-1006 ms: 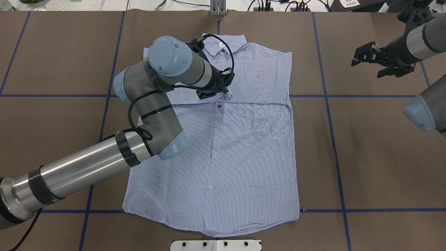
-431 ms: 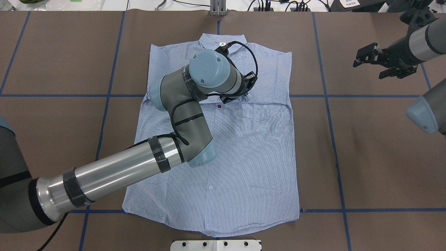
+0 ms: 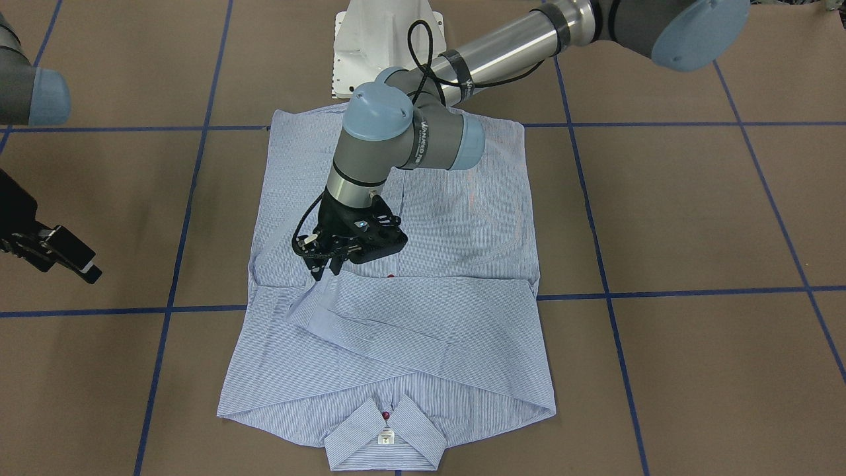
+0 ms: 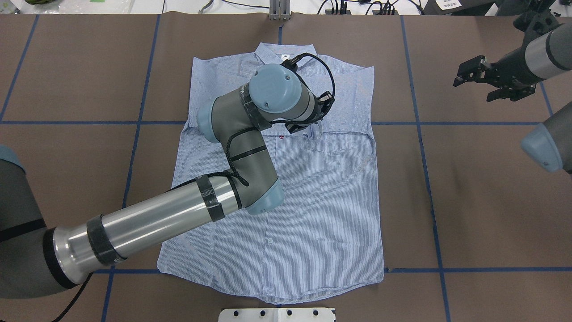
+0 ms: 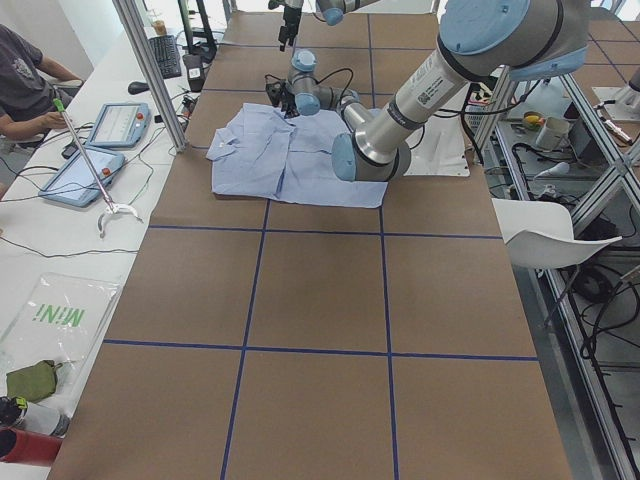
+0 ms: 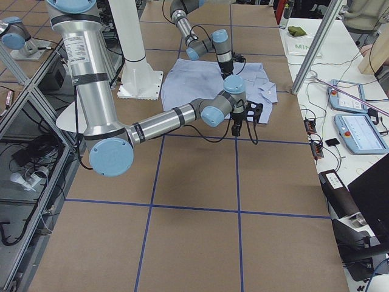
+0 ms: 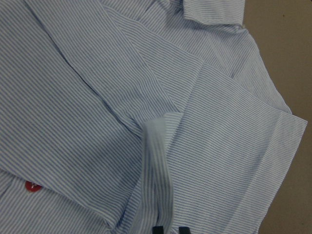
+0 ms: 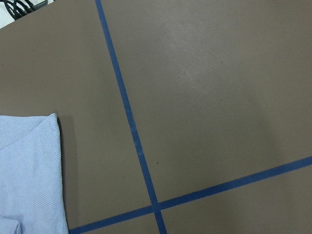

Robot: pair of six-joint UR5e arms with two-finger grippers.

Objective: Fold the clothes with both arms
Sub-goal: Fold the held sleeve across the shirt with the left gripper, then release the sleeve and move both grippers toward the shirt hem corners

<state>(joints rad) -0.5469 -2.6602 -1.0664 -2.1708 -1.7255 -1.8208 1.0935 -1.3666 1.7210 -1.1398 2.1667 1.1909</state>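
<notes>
The light blue striped shirt lies flat on the table, front up, its collar toward the far edge. Both sleeves lie folded across the chest. My left gripper is low over the chest beside a red button. It is opening to let go of a sleeve cuff, which runs down to the fingertips in the left wrist view. In the front view it sits at the edge of the folded sleeve. My right gripper hangs open and empty above bare table, right of the shirt.
The white pedestal base stands at the near table edge. Blue tape lines cross the brown table. A metal post stands at the far edge. The right wrist view shows a shirt corner and bare table.
My left arm has swung right across the shirt, carrying the cuff from the shirt's middle toward the pocket side. The left shoulder part now lies uncovered. My right gripper shifted slightly.
</notes>
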